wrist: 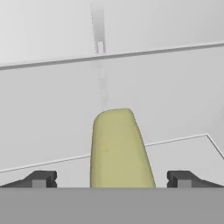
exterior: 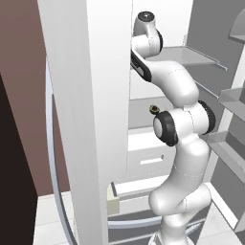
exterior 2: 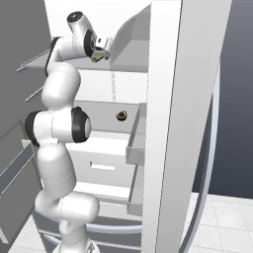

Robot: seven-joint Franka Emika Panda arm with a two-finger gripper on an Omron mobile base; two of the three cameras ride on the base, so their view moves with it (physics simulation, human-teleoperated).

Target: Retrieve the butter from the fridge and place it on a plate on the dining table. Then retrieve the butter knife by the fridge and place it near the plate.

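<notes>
Left base view: white arm [exterior: 184,143] reaching up at 12 o'clock into the open fridge [exterior: 86,119]; small dark round item [exterior: 154,109] on a lower shelf.

Right base view: gripper [exterior 2: 101,53] at 11 o'clock, level with an upper shelf.

Hand view: pale yellow butter [wrist: 119,148] lying on the white shelf at 6 o'clock, between wide-spread fingertips [wrist: 41,178], untouched.

The butter [wrist: 119,148] was a pale yellow stick with a rounded far end, lying flat on a white shelf inside the fridge [exterior: 86,119], pointing lengthwise toward 12 o'clock in the hand view. The fridge stood with its doors swung open.
</notes>
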